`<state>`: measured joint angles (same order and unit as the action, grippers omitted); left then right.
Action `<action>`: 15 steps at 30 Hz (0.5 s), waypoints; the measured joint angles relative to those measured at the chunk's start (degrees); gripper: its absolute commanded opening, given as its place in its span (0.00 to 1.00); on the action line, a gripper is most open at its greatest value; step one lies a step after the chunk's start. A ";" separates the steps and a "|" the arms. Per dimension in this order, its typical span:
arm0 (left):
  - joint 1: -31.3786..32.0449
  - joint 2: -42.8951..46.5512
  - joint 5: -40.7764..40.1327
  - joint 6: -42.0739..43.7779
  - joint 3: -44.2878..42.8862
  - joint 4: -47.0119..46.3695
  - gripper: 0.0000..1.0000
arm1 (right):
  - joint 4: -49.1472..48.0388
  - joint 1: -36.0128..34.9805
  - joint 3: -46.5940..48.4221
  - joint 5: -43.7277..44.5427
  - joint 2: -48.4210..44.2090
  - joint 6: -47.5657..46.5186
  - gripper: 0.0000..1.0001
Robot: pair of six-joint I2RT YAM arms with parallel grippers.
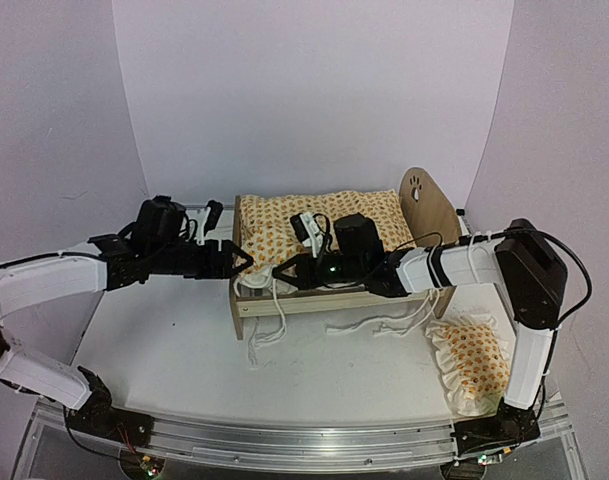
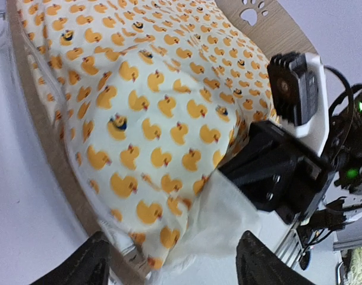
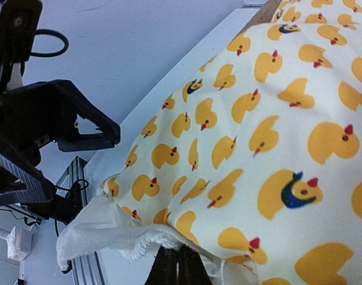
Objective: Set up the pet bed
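The pet bed (image 1: 424, 205) stands mid-table, its light-wood end board with a paw cutout at the right. The duck-patterned quilt (image 1: 319, 225) covers it and hides the mattress. My right gripper (image 1: 281, 272) reaches across the bed's front and is shut on the quilt's white ruffled corner (image 3: 118, 228) at the bed's left end; its fingers (image 3: 169, 270) are pressed together under the cloth. My left gripper (image 1: 244, 262) is open just left of that corner. In the left wrist view its jaws (image 2: 175, 261) stand wide apart, with the quilt (image 2: 145, 119) just ahead of them.
The small matching pillow (image 1: 474, 362) lies on the table at the front right, beside the right arm's base. White cords trail on the table before the bed's front rail (image 1: 324, 303). Flat white walls surround the table.
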<state>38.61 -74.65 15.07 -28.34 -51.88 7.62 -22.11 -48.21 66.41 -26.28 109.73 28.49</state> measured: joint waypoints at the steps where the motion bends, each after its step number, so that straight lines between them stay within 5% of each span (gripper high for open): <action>1: 0.00 2.25 -1.09 0.11 1.31 1.22 0.79 | 0.94 0.00 0.81 -0.20 0.13 -0.68 0.00; 11: 1.27 18.86 -5.53 -8.76 15.52 6.62 0.71 | 13.14 -0.42 9.09 0.02 1.84 -7.43 0.01; 15: 13.60 18.95 -11.96 -17.59 23.06 4.28 0.68 | 18.49 -0.76 10.16 0.70 1.81 -7.87 0.08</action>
<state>52.21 -55.70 3.11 -45.93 -28.82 11.90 -3.62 -48.97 76.58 -25.58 111.55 20.62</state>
